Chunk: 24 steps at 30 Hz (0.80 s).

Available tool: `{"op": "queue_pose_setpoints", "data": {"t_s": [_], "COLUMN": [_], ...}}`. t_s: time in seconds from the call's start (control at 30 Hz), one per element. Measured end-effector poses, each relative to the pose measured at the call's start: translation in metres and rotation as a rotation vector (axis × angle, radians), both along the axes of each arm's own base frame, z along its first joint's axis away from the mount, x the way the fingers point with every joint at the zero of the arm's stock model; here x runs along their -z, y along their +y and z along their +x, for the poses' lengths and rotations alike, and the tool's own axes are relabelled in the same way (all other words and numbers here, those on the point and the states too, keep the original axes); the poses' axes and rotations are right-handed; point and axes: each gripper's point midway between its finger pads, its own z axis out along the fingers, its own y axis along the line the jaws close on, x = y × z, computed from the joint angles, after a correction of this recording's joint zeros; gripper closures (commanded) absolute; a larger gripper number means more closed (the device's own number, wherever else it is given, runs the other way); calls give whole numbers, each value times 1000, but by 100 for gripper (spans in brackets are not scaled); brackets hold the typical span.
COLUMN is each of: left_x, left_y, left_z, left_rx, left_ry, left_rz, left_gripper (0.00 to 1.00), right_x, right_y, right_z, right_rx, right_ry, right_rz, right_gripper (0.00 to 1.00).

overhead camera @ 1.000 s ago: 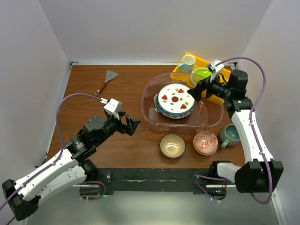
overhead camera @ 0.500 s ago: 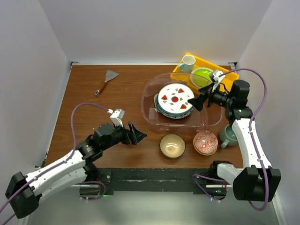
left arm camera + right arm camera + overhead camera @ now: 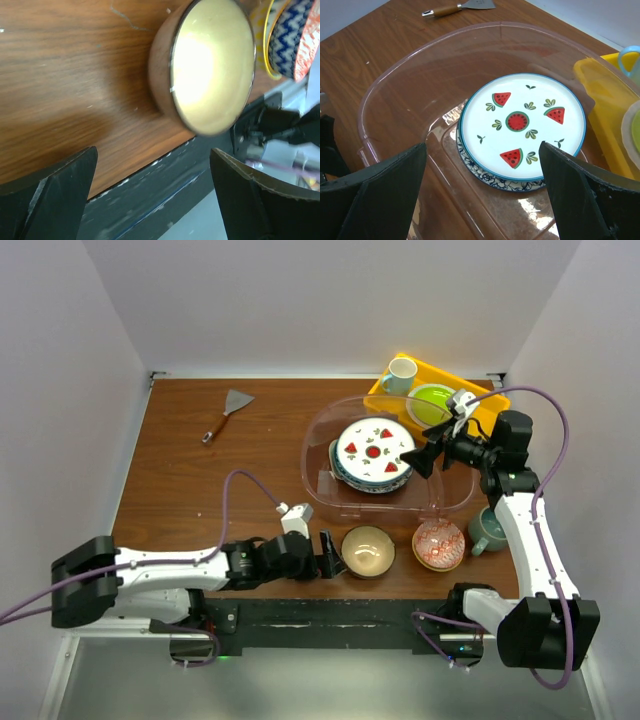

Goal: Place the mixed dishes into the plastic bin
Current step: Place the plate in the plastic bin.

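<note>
The clear plastic bin [image 3: 318,435] holds a stack of plates: the white plate with red fruit marks [image 3: 374,452] lies on top of the blue floral plate [image 3: 345,476]. I can make out the edge of a third, teal plate under them. The tan bowl [image 3: 367,550], the red-patterned bowl [image 3: 438,544] and the grey-teal mug [image 3: 490,528] stand on the table in front of the bin. My left gripper [image 3: 330,555] is open and empty, low at the tan bowl's left side [image 3: 210,65]. My right gripper [image 3: 420,460] is open and empty above the bin [image 3: 395,85], over the fruit plate [image 3: 522,125].
A yellow tray [image 3: 455,392] at the back right holds a lime-green plate [image 3: 430,405] and a white mug [image 3: 400,373]. A spatula [image 3: 225,412] lies at the back left. The table's front edge [image 3: 150,165] runs just below the tan bowl.
My left arm has stretched low and swung right along the front edge, up to the tan bowl. My right gripper dropped slightly over the bin, then held still.
</note>
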Motion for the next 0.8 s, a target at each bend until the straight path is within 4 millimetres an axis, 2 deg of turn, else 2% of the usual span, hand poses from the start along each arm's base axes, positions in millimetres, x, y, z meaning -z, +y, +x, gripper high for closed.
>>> {"op": "queue_pose_setpoints", "data": {"t_s": [0.07, 0.13, 0.17, 0.3, 0.53, 0.6, 0.67, 0.8], "left_x": [-3, -6, -8, -2, 7, 7, 8, 13], "left_y": [-11, -19, -21, -18, -20, -21, -21, -21], "left_z": [2, 4, 5, 8, 19, 21, 23, 26], "left_rx": [-34, -64, -77, -145, -235, -248, -261, -280], "left_ry": [13, 15, 16, 41, 59, 54, 51, 50], "left_rz": [24, 34, 33, 93, 224, 238, 250, 284], "left_gripper": [3, 12, 13, 26, 33, 43, 44, 54], "right_x": [0, -1, -1, -2, -2, -2, -2, -2], "right_y": [0, 0, 0, 0, 0, 0, 0, 0], "right_z": [0, -1, -1, -1, -1, -1, -1, -1], "right_rx": [0, -1, -1, -2, -2, -2, -2, -2], "right_ry": [-1, -4, -5, -7, -7, -7, -7, -5], "right_rz": [0, 0, 0, 1, 1, 1, 1, 1], "right_gripper": [2, 2, 2, 2, 2, 2, 2, 2]}}
